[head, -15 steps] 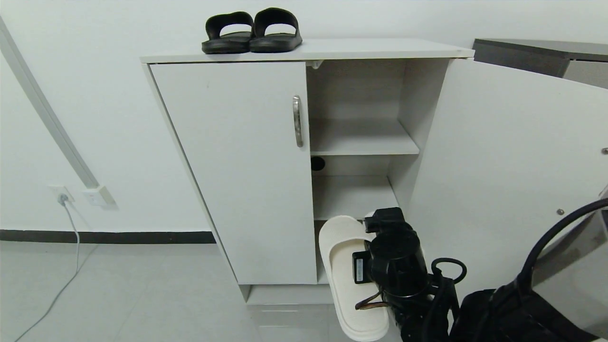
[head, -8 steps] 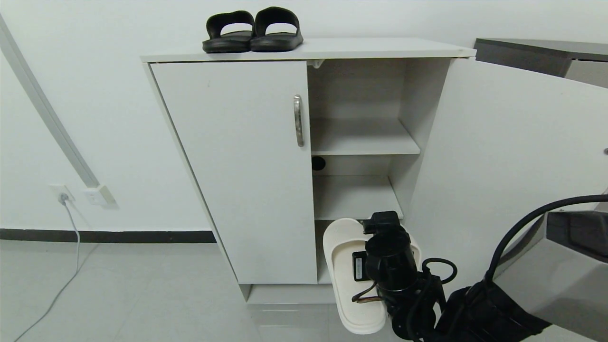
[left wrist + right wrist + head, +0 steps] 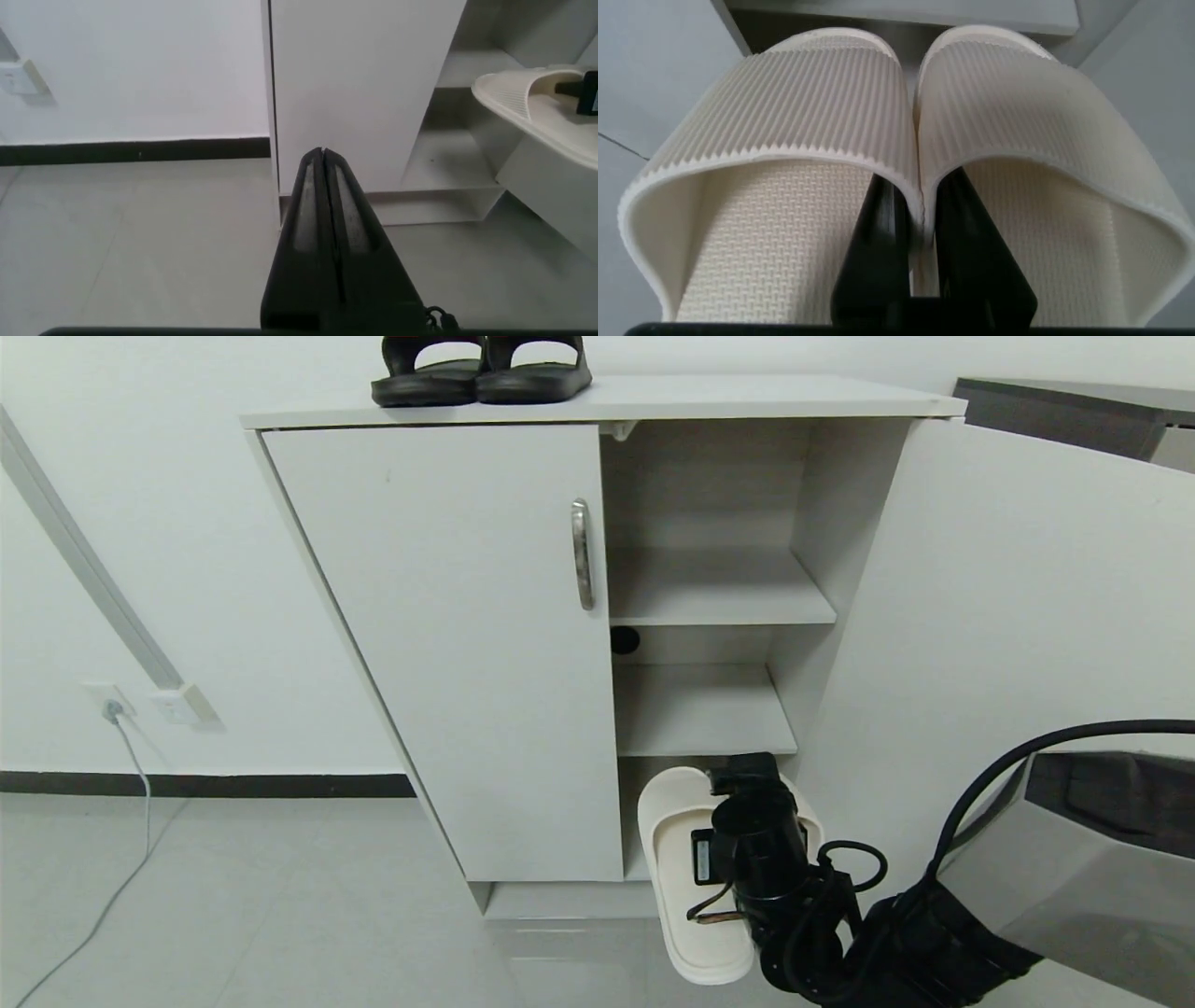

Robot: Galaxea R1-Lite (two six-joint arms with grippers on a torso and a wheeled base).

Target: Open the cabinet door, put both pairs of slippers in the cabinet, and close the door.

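Note:
My right gripper (image 3: 920, 233) is shut on the inner edges of the pair of white slippers (image 3: 813, 121), holding them side by side. In the head view the white slippers (image 3: 677, 868) hang with their toes at the mouth of the cabinet's lowest compartment, below the lower shelf (image 3: 700, 709). The right door (image 3: 1008, 616) stands open and the left door (image 3: 448, 644) is closed. A pair of black slippers (image 3: 481, 378) rests on the cabinet top. My left gripper (image 3: 322, 187) is shut and holds nothing, low over the floor before the left door.
The upper shelf (image 3: 714, 583) is bare. A metal handle (image 3: 582, 555) runs down the left door's edge. A wall socket with a cable (image 3: 112, 714) sits low at the left. A grey unit (image 3: 1074, 401) stands behind the open door. Grey floor tiles (image 3: 233, 896) lie before the cabinet.
The head view has shifted closer to the cabinet. My right arm has carried the white slippers a little forward, toward the lowest compartment.

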